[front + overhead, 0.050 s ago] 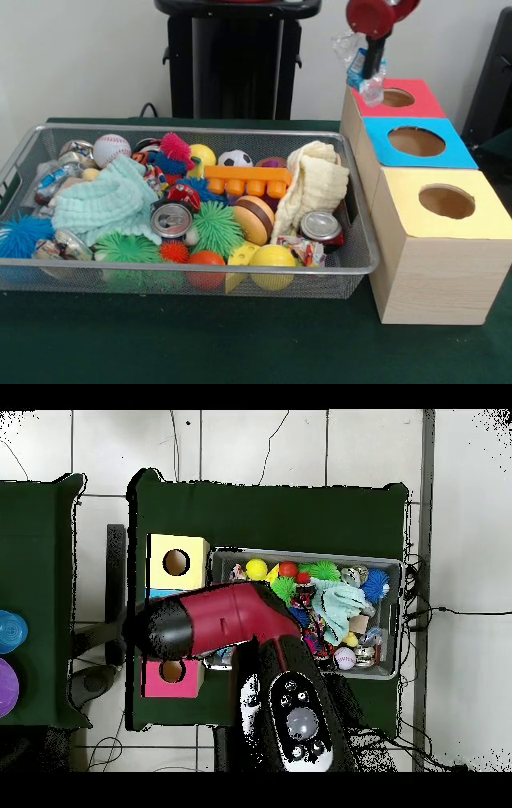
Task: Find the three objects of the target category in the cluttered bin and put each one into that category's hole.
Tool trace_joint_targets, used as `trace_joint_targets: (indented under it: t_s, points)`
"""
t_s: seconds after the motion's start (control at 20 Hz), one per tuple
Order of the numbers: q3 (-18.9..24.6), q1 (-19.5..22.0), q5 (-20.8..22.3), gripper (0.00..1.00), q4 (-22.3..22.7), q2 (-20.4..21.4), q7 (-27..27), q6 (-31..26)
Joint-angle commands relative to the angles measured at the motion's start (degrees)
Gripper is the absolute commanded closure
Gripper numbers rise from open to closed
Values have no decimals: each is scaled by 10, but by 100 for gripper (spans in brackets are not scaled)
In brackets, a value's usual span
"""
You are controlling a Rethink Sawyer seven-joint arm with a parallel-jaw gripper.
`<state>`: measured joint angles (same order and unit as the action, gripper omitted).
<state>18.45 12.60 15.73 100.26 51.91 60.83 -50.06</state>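
In the front view you see the gripper [370,70] hanging just above the red-topped box [416,102], close to its round hole [397,98], and it grips a crinkled clear and blue plastic bottle between its fingers; the overhead view hides all this under the red arm [225,620], which lies across the middle box and reaches toward the boxes from the base side. The overhead view shows you only the yellow-topped box [178,562] and the red-topped one clearly, while the front view gives you the blue-topped box [416,142] between them too. In the front view the wire bin [352,268] stands just beside the boxes on the green table cloth [240,344]. Inside it you can find two silver cans [171,220], a mint cloth [108,204], a cream cloth [316,186], a baseball [111,149], a small soccer ball [234,158], an orange block [246,181], a toy burger [254,218], spiky green balls [216,227] and a shiny wrapper [306,251] near the front right can. From above, the bin contents are too small to tell apart well.
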Motion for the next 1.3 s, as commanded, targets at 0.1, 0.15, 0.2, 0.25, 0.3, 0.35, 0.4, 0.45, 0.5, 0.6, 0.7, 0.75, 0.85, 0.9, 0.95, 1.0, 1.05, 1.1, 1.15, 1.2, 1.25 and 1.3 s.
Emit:
trace_joint_targets:
  t_s: [0.1,0.15,0.2,0.25,0.3,0.35,0.4,0.45,0.5,0.6,0.7,0.75,0.85,0.9,0.95,1.0,1.05,1.1,1.15,1.2,1.25,1.3]
  points:
    - [-55,-55,-18,100,-64,-66,243,16]
    - [-59,-62,-19,100,-72,-76,250,24]
    - [-63,-68,-20,100,-79,-84,255,29]
    - [-66,-74,-20,100,-86,-92,260,34]
    - [-69,-75,-21,100,-84,-92,260,38]
    - [-71,-77,-18,100,-86,-96,260,42]
    - [-74,-79,-16,100,-85,-99,263,49]
    - [-75,-80,-15,100,-85,-102,266,54]
    - [-77,-81,-14,100,-82,-105,269,61]
    - [-80,-87,-11,100,-82,-112,276,75]
    - [-85,-95,-8,100,-88,-119,288,81]
    - [-89,-99,-8,100,-91,-121,291,80]
    - [-94,-104,-8,100,-98,-124,293,77]
    - [-96,-106,-8,100,-101,-126,293,74]
    - [-99,-108,-8,100,-103,-128,293,75]
    - [-100,-108,-8,100,-106,-130,292,75]
    - [-102,-109,-9,100,-108,-133,291,78]
    - [-103,-109,-10,100,-110,-136,291,81]
    - [-104,-110,-14,100,-110,-138,293,86]
    - [-105,-111,-19,100,-110,-140,297,91]
    - [-106,-112,-21,100,-109,-141,297,92]
    - [-108,-114,-23,100,-109,-142,298,93]
